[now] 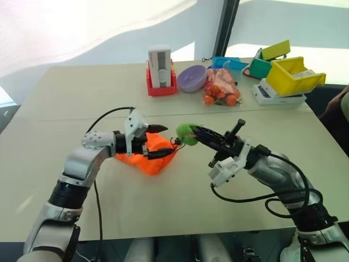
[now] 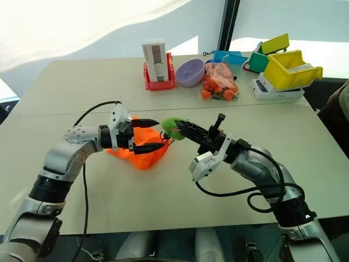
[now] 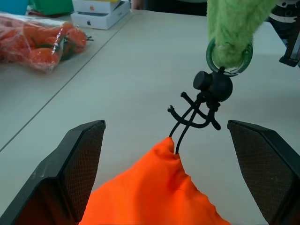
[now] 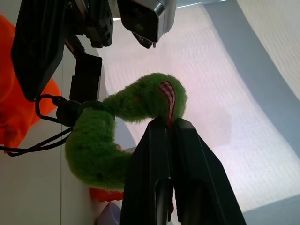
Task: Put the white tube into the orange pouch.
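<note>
The orange pouch point(image 1: 155, 159) lies crumpled on the table point(image 1: 65, 98) at centre left, and its gathered corner point(image 3: 164, 154) is drawn up by the thin black cord point(image 3: 192, 117). My left gripper point(image 1: 168, 140) is open, one finger on each side of that corner, touching nothing that I can see. The cord ends in a fuzzy green plush piece point(image 1: 187, 133). My right gripper point(image 1: 194, 130) is shut on the green plush piece point(image 4: 117, 122) and holds it well above the table. The white tube is out of view.
At the back of the table stand a grey-white box in a red base point(image 1: 160, 68), a purple bowl point(image 1: 191, 78), a clear bag of orange items point(image 1: 220, 90), a white box point(image 1: 275, 95), and yellow point(image 1: 294, 75) and green point(image 1: 260, 66) bins. A person's arm point(image 1: 341, 109) shows at the right edge.
</note>
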Tool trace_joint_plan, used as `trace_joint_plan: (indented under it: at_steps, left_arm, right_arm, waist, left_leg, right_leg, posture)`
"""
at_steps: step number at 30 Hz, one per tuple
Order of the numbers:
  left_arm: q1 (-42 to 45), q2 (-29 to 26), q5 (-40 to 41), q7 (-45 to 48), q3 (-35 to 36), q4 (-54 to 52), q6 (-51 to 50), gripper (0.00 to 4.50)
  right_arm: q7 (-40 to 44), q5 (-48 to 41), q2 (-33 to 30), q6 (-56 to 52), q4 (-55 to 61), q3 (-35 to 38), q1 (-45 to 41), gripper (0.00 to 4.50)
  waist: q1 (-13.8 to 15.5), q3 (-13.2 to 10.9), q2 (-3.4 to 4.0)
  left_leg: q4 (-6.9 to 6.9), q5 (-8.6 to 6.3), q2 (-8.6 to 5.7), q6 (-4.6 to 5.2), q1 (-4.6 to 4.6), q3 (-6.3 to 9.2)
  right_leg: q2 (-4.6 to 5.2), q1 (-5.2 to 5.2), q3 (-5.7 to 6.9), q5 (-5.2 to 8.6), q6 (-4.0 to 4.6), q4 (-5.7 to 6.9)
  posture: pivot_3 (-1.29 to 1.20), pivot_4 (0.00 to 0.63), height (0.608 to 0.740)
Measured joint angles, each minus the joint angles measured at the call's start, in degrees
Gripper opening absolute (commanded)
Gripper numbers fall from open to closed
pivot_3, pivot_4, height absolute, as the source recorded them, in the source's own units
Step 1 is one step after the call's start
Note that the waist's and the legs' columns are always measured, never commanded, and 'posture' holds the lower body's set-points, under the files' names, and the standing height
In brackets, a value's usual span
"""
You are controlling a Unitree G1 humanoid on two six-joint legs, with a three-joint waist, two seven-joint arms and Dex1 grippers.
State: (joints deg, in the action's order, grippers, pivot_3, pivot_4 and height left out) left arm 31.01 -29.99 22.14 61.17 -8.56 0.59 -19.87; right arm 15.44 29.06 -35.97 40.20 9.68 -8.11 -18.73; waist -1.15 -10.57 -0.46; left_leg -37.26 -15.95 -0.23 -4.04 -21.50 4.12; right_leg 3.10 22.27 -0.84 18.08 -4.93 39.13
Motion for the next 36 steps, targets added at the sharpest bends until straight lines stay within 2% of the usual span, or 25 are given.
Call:
trace_joint_plan:
  at_steps: [4, 5, 6, 34, 36]
  left_arm:
    - [0.63, 2.28, -0.35, 0.69, -0.25, 1.51, 1.60, 4.45]
    - [0.68, 2.73, -0.26, 0.85, -0.23, 1.50, 1.65, 3.94]
    - [0.69, 3.10, -0.20, 0.91, -0.22, 1.50, 1.67, 3.73]
    - [0.55, 4.46, 1.63, 1.16, 0.38, -0.37, 1.55, 3.73]
    - [0.36, 4.39, 1.83, 1.20, 0.42, -0.54, 1.54, 3.17]
  right_arm:
    - [0.07, 0.00, 0.08, -0.76, 0.12, 0.01, 0.19, 0.00]
    - [0.10, 0.00, 0.08, -1.01, 0.16, 0.01, 0.30, 0.00]
    - [0.13, 0.00, 0.08, -1.11, 0.17, 0.01, 0.33, 0.00]
    - [0.18, 0.01, 0.75, -2.70, 0.30, 0.01, 0.68, 0.00]
    - [0.17, 0.02, 0.78, -2.79, 0.30, 0.01, 0.68, 0.00]
  waist:
    - [0.13, 0.00, 0.00]
    - [0.11, 0.00, 0.00]
    - [0.08, 0.00, 0.00]
    - [0.08, -0.01, -0.01]
    - [0.08, -0.01, -0.01]
  left_leg:
    - [-0.01, 0.00, 0.00, 0.00, -0.01, 0.00]
    - [-0.01, 0.00, 0.00, 0.00, -0.01, -0.01]
    - [-0.01, 0.00, 0.00, 0.00, 0.00, -0.01]
    - [0.00, 0.00, 0.01, 0.00, 0.00, 0.00]
    - [0.00, 0.00, 0.01, 0.00, 0.00, 0.00]
  right_leg:
    - [0.00, 0.00, -0.02, 0.00, 0.00, 0.00]
    - [0.00, 0.00, -0.03, 0.00, 0.00, 0.00]
    - [0.00, 0.00, -0.03, 0.00, 0.00, 0.00]
    - [-0.03, -0.01, -0.05, 0.00, 0.00, 0.00]
    - [-0.03, -0.01, -0.05, 0.00, 0.00, 0.00]
  posture:
    - [0.00, 0.150, 0.740]
    - [0.00, 0.150, 0.740]
    - [0.00, 0.150, 0.740]
    - [0.00, 0.150, 0.740]
    - [0.00, 0.150, 0.740]
